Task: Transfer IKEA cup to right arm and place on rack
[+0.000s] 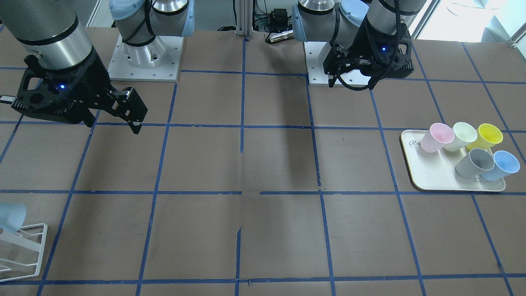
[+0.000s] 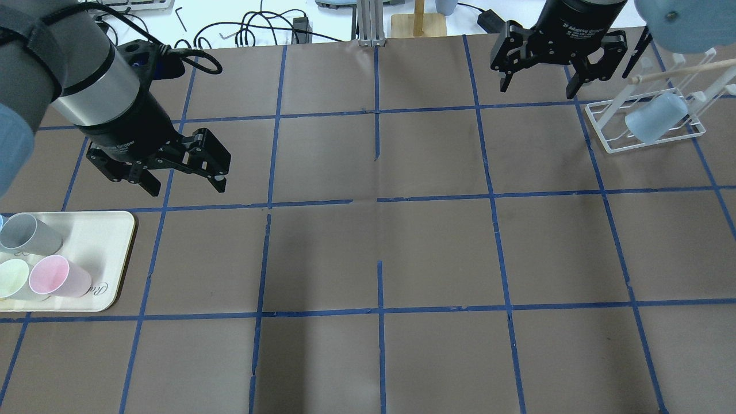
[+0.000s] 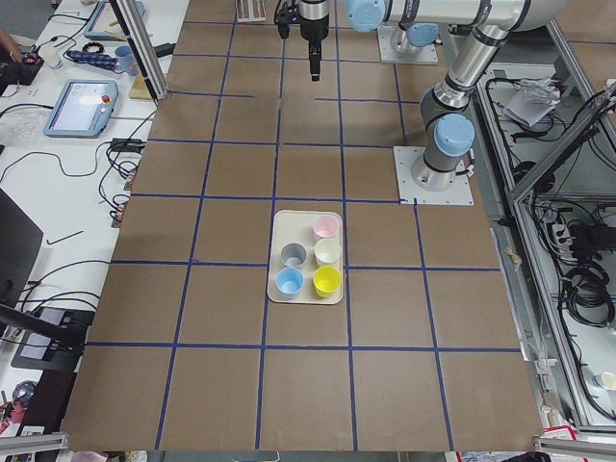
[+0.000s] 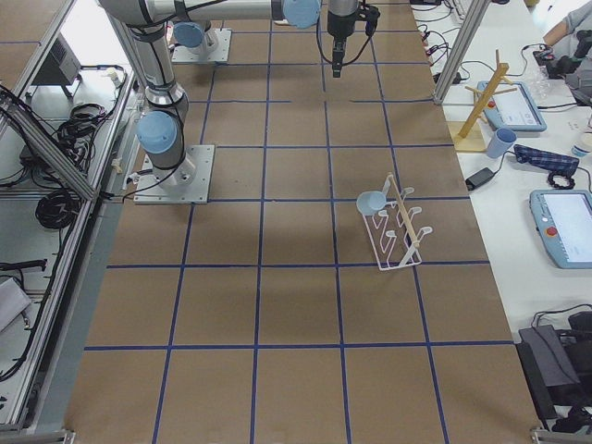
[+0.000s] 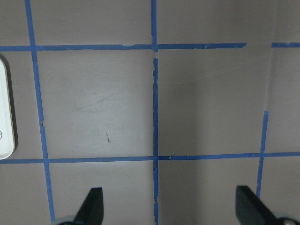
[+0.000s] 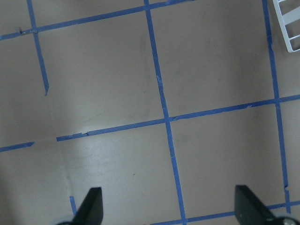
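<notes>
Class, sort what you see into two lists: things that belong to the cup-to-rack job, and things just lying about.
Job: rack; blue cup resting on it; left pincer, open; right pincer, open.
Lying about: tray; second blue cup; grey cup; pink cup; yellow cup; cream cup.

Brown table (image 2: 437,253) gridded with blue tape (image 2: 380,311).
</notes>
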Motion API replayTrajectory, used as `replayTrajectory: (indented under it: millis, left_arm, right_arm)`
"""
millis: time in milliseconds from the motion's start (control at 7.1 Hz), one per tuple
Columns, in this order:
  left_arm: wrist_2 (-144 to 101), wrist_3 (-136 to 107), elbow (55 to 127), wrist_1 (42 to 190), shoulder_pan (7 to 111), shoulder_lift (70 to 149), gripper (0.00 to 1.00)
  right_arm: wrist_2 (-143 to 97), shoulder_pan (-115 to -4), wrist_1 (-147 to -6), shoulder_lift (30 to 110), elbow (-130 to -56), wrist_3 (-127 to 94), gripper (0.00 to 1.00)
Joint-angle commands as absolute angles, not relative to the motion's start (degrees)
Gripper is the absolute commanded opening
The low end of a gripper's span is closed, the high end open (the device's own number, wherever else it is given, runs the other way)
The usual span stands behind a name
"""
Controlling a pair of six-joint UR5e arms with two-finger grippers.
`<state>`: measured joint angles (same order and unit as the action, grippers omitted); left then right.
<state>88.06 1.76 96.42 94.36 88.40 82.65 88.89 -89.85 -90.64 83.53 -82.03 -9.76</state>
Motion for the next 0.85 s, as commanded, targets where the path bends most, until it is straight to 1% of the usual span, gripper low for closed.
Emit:
replayTrajectory:
  millis: [0, 704]
  left_arm:
    - [88.2, 1.7, 95.9, 94.4, 88.2, 82.8, 1.00]
    - [88.2, 1.0, 96.0, 94.4, 88.4, 81.9, 1.00]
  right_arm:
    - [91.7, -89.8, -90.0, 83.4, -82.2, -8.8, 1.00]
    - [91.0, -89.5, -90.0, 83.3, -82.4, -8.8, 1.00]
